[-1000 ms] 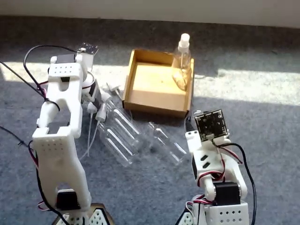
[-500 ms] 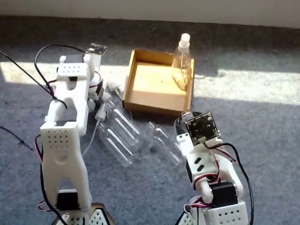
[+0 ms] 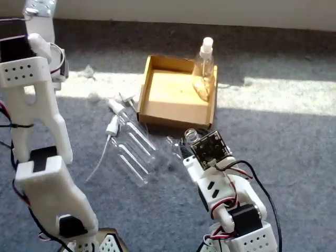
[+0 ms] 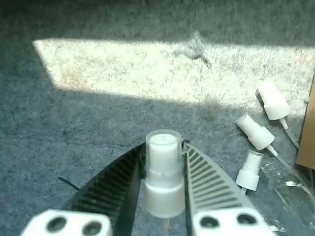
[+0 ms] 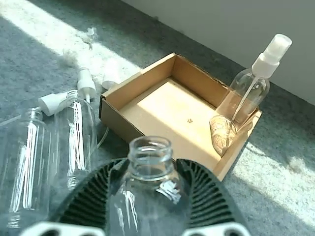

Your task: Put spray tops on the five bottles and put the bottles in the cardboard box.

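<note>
One capped bottle [image 3: 203,71] leans in the far right corner of the cardboard box [image 3: 173,122] in the high view. Two bare bottles [image 3: 134,149] lie on the carpet [image 3: 294,157] beside its near left corner.

In the left wrist view, the left claw [image 4: 163,147] pinches a spray top [image 4: 162,172], with loose tops [image 4: 256,132] nearby.

In the right wrist view, the right claw [image 5: 149,164] grips an open bottle [image 5: 149,152] neck-up.

If the two are misaligned, the top's tube could miss the neck, or pressing could twist the bottle loose.

An indoor room: sunlit grey carpet [image 3: 294,157], pale wall [image 3: 210,8].
</note>
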Robot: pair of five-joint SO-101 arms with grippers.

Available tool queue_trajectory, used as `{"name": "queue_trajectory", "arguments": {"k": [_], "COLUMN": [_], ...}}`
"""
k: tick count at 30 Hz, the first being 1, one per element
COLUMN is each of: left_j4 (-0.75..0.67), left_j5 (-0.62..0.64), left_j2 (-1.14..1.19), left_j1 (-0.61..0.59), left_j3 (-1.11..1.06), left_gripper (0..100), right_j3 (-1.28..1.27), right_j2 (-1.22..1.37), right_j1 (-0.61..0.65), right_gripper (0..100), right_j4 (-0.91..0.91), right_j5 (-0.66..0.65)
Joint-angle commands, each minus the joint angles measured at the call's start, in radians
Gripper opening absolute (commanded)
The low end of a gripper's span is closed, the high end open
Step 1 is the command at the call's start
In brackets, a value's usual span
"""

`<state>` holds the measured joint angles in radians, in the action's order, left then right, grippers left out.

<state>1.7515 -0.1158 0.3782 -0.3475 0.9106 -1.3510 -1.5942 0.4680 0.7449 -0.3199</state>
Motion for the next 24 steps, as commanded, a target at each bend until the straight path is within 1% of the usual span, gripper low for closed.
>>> {"name": "queue_trajectory", "arguments": {"k": [1,3,7,9,11,13,15,18,21,24], "left_j4": [0.017,0.015,-0.002,-0.086,-0.213,-0.365,-0.506,-0.683,-0.801,-0.858], "left_j5": [0.081,0.110,0.206,0.272,0.330,0.362,0.365,0.368,0.373,0.400], "left_j2": [-0.432,-0.611,-0.911,-1.020,-1.112,-1.184,-1.241,-1.288,-1.302,-1.303], "left_j1": [0.105,0.205,0.484,0.602,0.679,0.731,0.766,0.785,0.786,0.789], "left_j3": [-0.044,-0.131,-0.331,-0.438,-0.555,-0.691,-0.826,-1.006,-1.119,-1.168], "left_gripper": [3,3,3,3,3,3,3,3,3,3], "right_j3": [0.015,0.013,0.013,0.012,0.010,0.007,0.007,0.005,0.005,0.005], "right_j2": [-0.008,-0.010,-0.016,-0.018,-0.018,-0.018,-0.018,-0.018,-0.018,-0.018], "right_j1": [0.015,0.016,0.018,0.031,0.058,0.093,0.113,0.116,0.117,0.117], "right_gripper": [0.4,0.4,0.4,0.4,0.4,0.4,0.4,0.4,0.4,0.4], "right_j4": [0.001,-0.001,-0.002,-0.002,-0.002,-0.002,-0.002,-0.002,-0.002,-0.002], "right_j5": [0.014,0.049,0.060,0.060,0.060,0.060,0.060,0.060,0.060,0.060]}}
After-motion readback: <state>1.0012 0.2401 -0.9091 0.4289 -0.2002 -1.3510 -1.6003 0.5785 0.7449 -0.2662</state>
